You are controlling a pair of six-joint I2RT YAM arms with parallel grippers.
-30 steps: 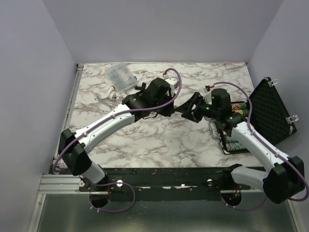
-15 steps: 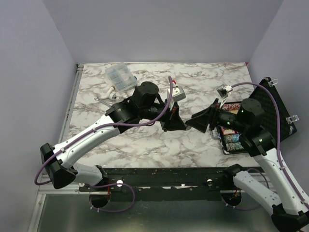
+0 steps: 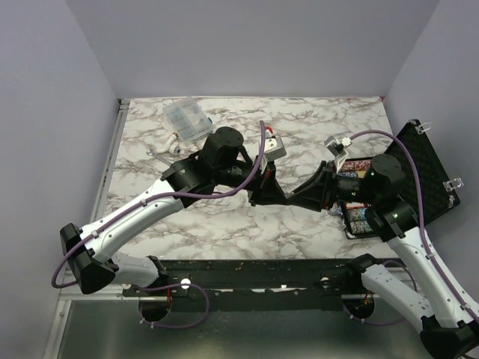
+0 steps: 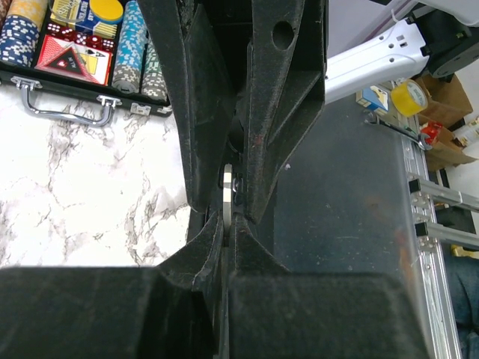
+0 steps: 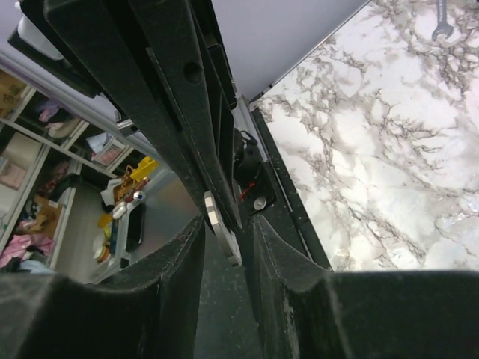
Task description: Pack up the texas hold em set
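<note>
My left gripper (image 3: 278, 197) and right gripper (image 3: 292, 198) meet tip to tip above the middle of the table. In the left wrist view my left gripper (image 4: 227, 224) is shut on a white disc (image 4: 227, 187) seen edge-on. In the right wrist view my right gripper (image 5: 227, 243) is open, its fingers on either side of the same disc (image 5: 222, 233). The black briefcase (image 3: 420, 168) lies open at the right edge. Its chip rows (image 3: 361, 218), red card box (image 4: 69, 58) and a yellow disc (image 4: 105, 9) show inside.
A clear plastic compartment box (image 3: 185, 120) stands at the back left, with a small white part (image 3: 173, 142) and a wrench (image 3: 159, 155) near it. The wrench also shows in the right wrist view (image 5: 441, 21). The briefcase handle (image 4: 66, 111) faces the table's middle.
Both arms have moved up and a little forward above the table. My right gripper has closed the gap to the left gripper, and its fingers now stand around the disc.
</note>
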